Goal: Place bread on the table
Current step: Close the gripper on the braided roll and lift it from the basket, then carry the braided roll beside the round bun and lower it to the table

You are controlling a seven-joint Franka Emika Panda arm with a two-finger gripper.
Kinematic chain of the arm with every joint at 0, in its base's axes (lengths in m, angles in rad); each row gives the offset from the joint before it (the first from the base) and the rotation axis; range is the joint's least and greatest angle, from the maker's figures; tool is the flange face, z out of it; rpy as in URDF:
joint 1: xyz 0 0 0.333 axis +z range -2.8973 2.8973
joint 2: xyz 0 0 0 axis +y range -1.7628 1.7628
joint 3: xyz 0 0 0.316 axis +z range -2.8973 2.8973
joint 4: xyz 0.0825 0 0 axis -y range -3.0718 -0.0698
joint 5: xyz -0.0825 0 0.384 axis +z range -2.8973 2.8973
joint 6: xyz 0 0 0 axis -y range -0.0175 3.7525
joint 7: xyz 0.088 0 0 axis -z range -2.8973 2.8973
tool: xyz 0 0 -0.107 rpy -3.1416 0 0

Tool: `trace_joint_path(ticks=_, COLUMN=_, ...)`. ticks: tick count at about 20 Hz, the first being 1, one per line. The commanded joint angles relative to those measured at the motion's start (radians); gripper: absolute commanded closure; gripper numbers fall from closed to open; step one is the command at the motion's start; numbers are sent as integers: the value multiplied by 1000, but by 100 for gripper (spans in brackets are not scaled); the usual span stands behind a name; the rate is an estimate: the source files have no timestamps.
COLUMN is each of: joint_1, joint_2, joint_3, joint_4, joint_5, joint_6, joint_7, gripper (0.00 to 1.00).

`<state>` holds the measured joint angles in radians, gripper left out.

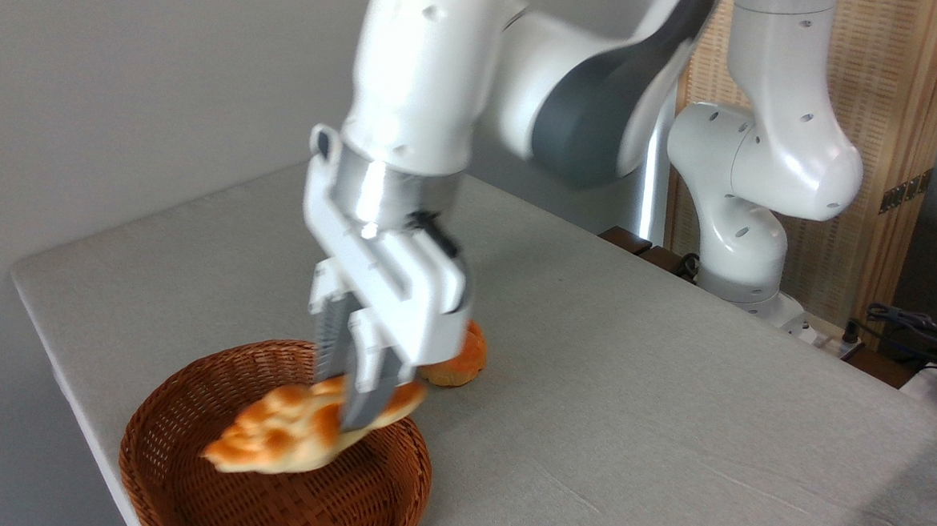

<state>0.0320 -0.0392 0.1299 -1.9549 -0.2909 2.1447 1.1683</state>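
The bread [287,436], a long braided loaf with a golden-orange crust and pale sides, hangs tilted above the brown wicker basket [185,473] at the front left. My gripper [345,405] is shut on the loaf near its right end, with the left end drooping down over the basket's inside. The loaf looks lifted off the basket's floor. The table [630,400], covered in light grey cloth, spreads to the right and behind.
A small round orange roll [463,359] lies on the cloth just behind the gripper, partly hidden by it. The arm's white base [746,253] stands at the table's far right edge, with cables [906,322] beyond it.
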Motion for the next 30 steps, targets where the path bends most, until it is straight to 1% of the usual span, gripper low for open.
trace_joint_path(ticks=1, joint_1=81, joint_2=-132, joint_3=26, joint_4=-41, joint_5=-5, joint_6=-248, joint_7=-4, gripper=64)
trace_joint_path(ticks=2, joint_1=86, joint_2=-160, joint_3=39, joint_4=-67, joint_5=9, joint_6=-284, joint_7=-4, gripper=64)
trace_joint_path(ticks=5, joint_1=89, joint_2=-224, joint_3=53, joint_4=-166, joint_5=123, joint_6=-339, joint_7=-2, gripper=64)
trace_joint_path(ticks=6, joint_1=91, joint_2=-226, joint_3=53, joint_4=-185, joint_5=140, joint_6=-342, joint_7=-4, gripper=64)
trace_joint_path(ticks=9, joint_1=85, joint_2=-219, joint_3=51, joint_4=-264, joint_5=147, joint_6=-341, joint_7=-4, gripper=64)
trace_joint_path(ticks=10, joint_1=78, joint_2=-212, joint_3=44, joint_4=-281, joint_5=147, joint_6=-341, joint_7=-4, gripper=62)
trace_joint_path(ticks=11, joint_1=69, joint_2=-203, joint_3=42, joint_4=-289, joint_5=147, joint_6=-338, joint_7=-4, gripper=52)
trace_joint_path(ticks=14, joint_1=65, joint_2=-199, joint_3=42, joint_4=-289, joint_5=145, joint_6=-330, joint_7=4, gripper=32)
trace_joint_path(ticks=15, joint_1=65, joint_2=-196, joint_3=42, joint_4=-289, joint_5=145, joint_6=-327, joint_7=7, gripper=30)
trace_joint_path(ticks=19, joint_1=63, joint_2=-189, joint_3=42, joint_4=-288, joint_5=147, joint_6=-321, joint_7=8, gripper=15)
trace_joint_path(ticks=20, joint_1=63, joint_2=-189, joint_3=42, joint_4=-288, joint_5=147, joint_6=-313, joint_7=8, gripper=11)
trace_joint_path(ticks=21, joint_1=63, joint_2=-189, joint_3=42, joint_4=-288, joint_5=147, joint_6=-307, joint_7=8, gripper=2)
trace_joint_path(ticks=22, joint_1=63, joint_2=-189, joint_3=42, joint_4=-286, joint_5=147, joint_6=-305, joint_7=8, gripper=0)
trace_joint_path(ticks=30, joint_1=63, joint_2=-191, joint_3=42, joint_4=-280, joint_5=148, joint_6=-302, joint_7=8, gripper=0)
